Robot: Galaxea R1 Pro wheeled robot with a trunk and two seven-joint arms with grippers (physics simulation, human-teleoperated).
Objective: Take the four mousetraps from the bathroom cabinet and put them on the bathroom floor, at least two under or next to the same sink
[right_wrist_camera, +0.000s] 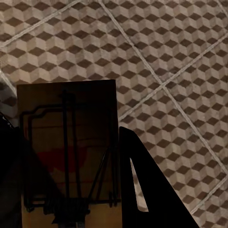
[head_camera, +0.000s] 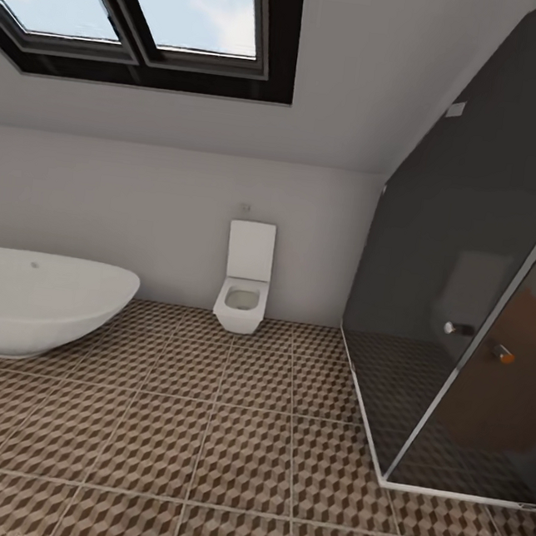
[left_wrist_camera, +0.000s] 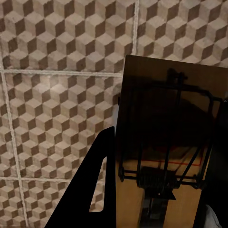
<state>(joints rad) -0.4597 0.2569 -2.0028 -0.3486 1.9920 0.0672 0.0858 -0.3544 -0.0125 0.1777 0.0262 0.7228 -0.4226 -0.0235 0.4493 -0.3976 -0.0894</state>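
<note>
One mousetrap [left_wrist_camera: 166, 142] clamped in the left gripper [left_wrist_camera: 156, 190], tan wooden base upright between the dark fingers [left_wrist_camera: 97, 190], wire bar and red mark facing the camera, held above the bathroom floor [left_wrist_camera: 57, 95]. Second mousetrap [right_wrist_camera: 69, 152] clamped likewise in the right gripper [right_wrist_camera: 76, 190], one dark finger [right_wrist_camera: 147, 190] pressed along its edge, cube-patterned tiles beneath. Seen from the head: same brown, beige and grey tiling [head_camera: 221, 447] stretching ahead to a white wall. White oval bathtub [head_camera: 37, 303] at left, white toilet [head_camera: 244, 278] against the far wall, dark glass shower enclosure [head_camera: 469, 268] with chrome frame at right, skylight [head_camera: 149, 10] overhead in the sloped ceiling.
</note>
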